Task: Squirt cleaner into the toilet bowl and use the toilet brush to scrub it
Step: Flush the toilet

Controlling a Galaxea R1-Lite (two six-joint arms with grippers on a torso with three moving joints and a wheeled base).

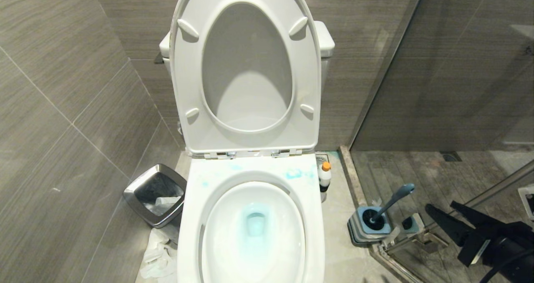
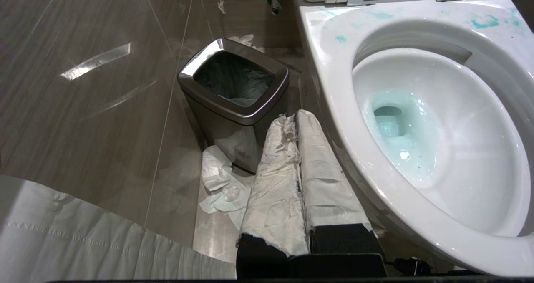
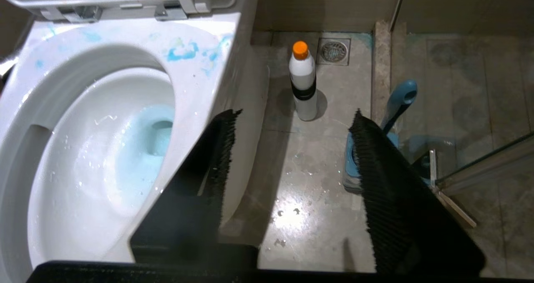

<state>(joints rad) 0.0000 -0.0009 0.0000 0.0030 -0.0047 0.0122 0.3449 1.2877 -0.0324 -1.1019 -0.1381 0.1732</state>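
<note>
Black ribbed fingers (image 3: 375, 166) of the right gripper (image 3: 292, 120) stand spread apart with nothing between them, hovering over the wet grey floor tiles (image 3: 300, 183) beside the toilet; in the head view this gripper (image 1: 444, 216) sits low at the right. Ahead of its gap stands the cleaner (image 3: 303, 84), a small white plastic bottle with an orange cap and dark label band, upright on the floor just beside the large white glossy ceramic toilet bowl (image 3: 50, 107), near a round floor drain (image 3: 333, 50). Seat and lid (image 1: 246, 66) are raised; blue smears mark the rim and blue-tinted water sits in the bowl. The long blue-grey toilet brush (image 1: 390, 203) leans in its square blue-and-grey base (image 1: 369, 228) by the glass shower partition (image 1: 459, 66). The left gripper (image 2: 294, 120), wrapped in white paper, is clenched on nothing, beside the bowl, near the square steel bin (image 2: 233, 87) and crumpled tissue (image 2: 217, 178)
</note>
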